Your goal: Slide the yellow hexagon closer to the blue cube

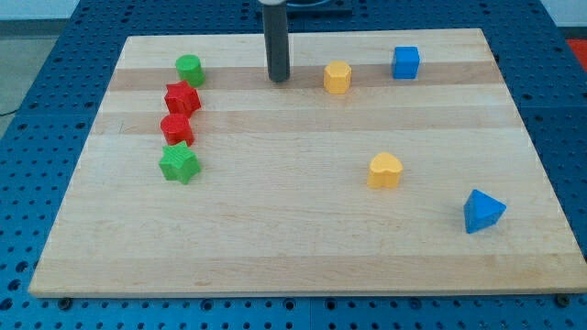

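The yellow hexagon (337, 77) stands near the view's top, right of centre. The blue cube (405, 62) stands to its right and slightly higher, a block's width or so apart. My tip (278, 79) rests on the board to the left of the yellow hexagon, with a gap of about one block between them. The tip touches no block.
A green cylinder (189, 69), a red star (182, 98), a red block (176, 127) and a green star (179, 164) form a column at the left. A yellow heart (385, 170) and a blue triangular block (482, 212) lie at the lower right of the wooden board (293, 238).
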